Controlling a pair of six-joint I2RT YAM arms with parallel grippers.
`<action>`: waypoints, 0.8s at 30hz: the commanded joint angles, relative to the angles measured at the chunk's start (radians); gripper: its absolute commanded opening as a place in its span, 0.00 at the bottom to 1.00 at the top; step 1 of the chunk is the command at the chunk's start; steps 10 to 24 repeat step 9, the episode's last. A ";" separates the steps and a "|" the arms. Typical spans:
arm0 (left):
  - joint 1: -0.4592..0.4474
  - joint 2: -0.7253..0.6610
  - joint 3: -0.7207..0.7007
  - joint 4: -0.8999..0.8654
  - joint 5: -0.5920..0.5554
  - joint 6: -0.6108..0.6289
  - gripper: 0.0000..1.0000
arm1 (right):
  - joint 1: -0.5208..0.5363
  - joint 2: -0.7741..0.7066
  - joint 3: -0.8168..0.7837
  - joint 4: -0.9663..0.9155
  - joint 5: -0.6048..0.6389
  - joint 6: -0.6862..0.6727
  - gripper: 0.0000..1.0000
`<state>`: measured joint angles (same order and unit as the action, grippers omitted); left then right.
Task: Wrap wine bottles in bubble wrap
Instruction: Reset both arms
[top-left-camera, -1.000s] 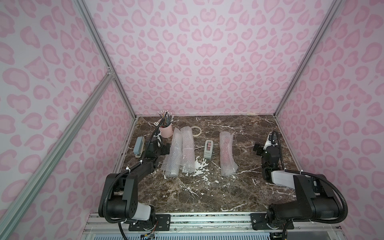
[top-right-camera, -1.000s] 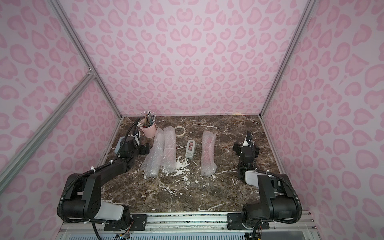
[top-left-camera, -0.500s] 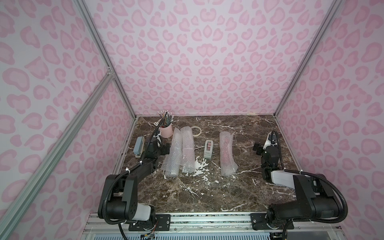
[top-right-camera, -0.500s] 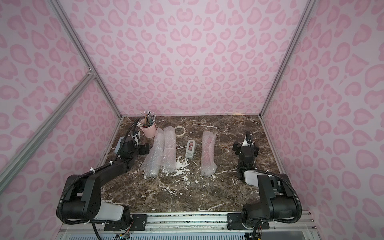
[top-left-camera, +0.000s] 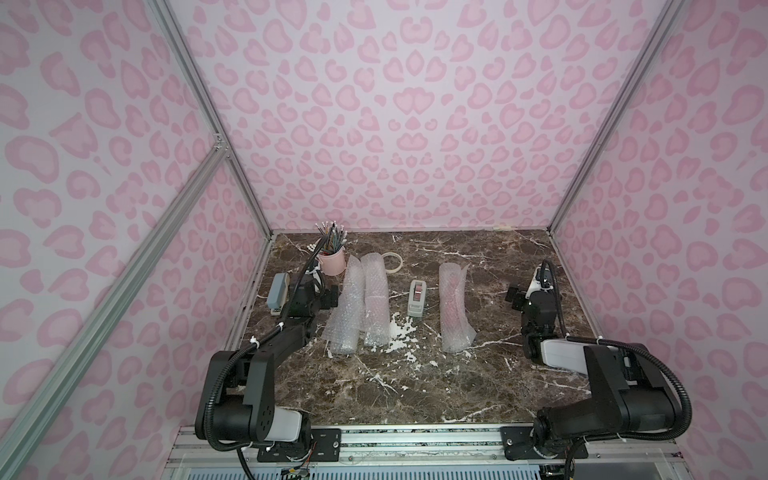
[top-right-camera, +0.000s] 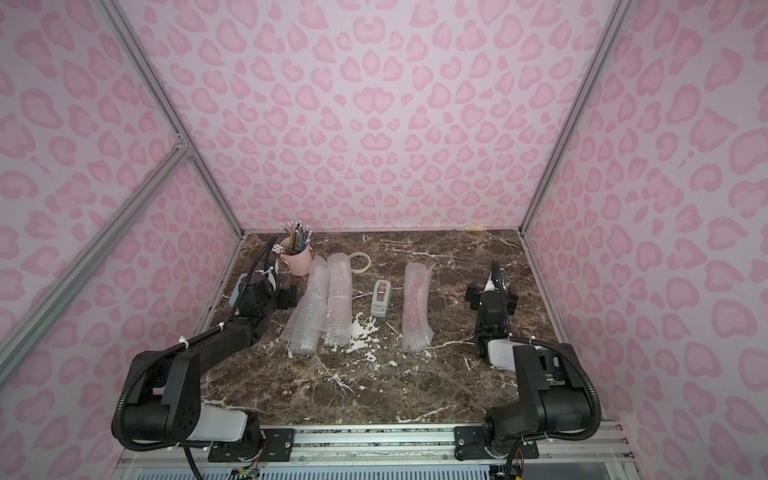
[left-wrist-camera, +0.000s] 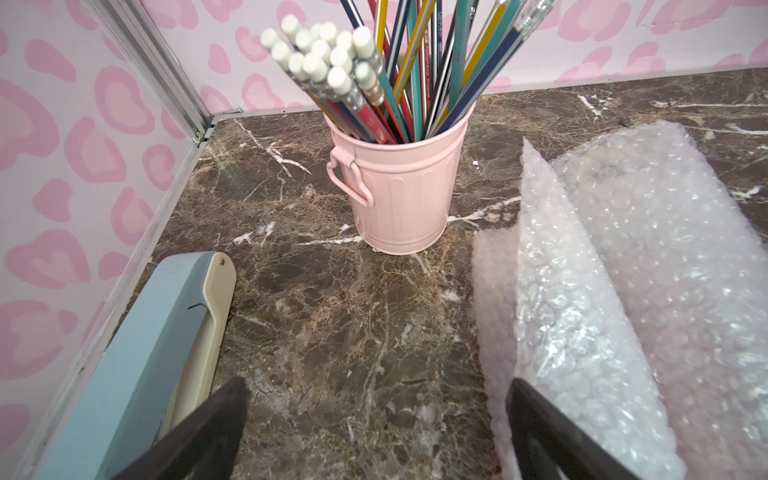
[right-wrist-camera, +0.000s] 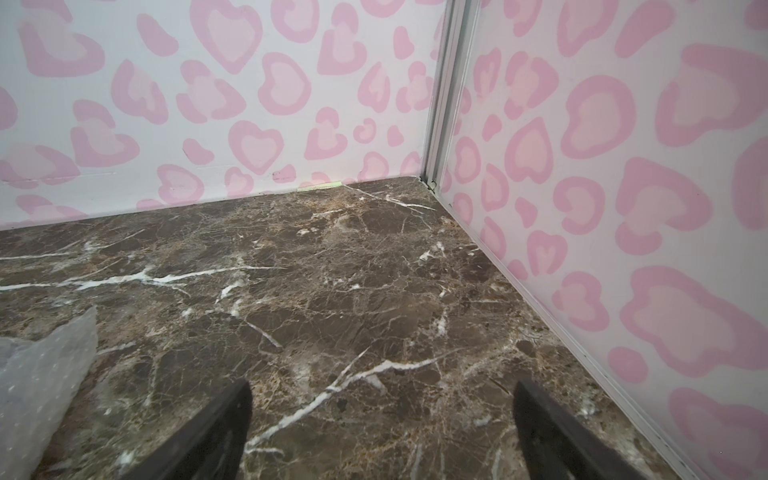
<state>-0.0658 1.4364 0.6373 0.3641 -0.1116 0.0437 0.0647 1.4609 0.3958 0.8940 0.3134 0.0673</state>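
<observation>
Nothing has shifted since the earlier frames: both arms sit as they were and the rolls lie unmoved. Taking the tape dispenser (top-left-camera: 417, 298) as landmark, two rolls of bubble wrap (top-left-camera: 376, 301) lie side by side just off its left-arm side. A third roll (top-left-camera: 454, 332) lies near its right-arm side, and the pink tint showing through it reads as a wine bottle (top-left-camera: 452, 299) inside. What the other two hold is too blurred to tell. The left gripper (left-wrist-camera: 376, 419) stands wide open and empty beyond the pair of rolls, one finger just beside the outer roll, the stapler (left-wrist-camera: 158, 353) on its other side. The right gripper (right-wrist-camera: 382, 419) is likewise spread wide, holding nothing, over the bare marble tabletop (right-wrist-camera: 374, 270) well beyond the third roll. By my judgement the wrapping looks done, and both arms are parked clear so the rolls lie undisturbed
</observation>
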 joint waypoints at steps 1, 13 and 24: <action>0.000 0.004 -0.001 0.028 -0.009 -0.012 0.98 | 0.001 -0.002 -0.008 0.041 0.004 -0.012 0.99; 0.000 0.011 0.005 0.024 -0.020 -0.015 0.98 | 0.002 0.011 0.009 0.022 0.013 -0.007 0.99; 0.000 0.011 0.005 0.024 -0.020 -0.015 0.98 | 0.002 0.011 0.009 0.022 0.013 -0.007 0.99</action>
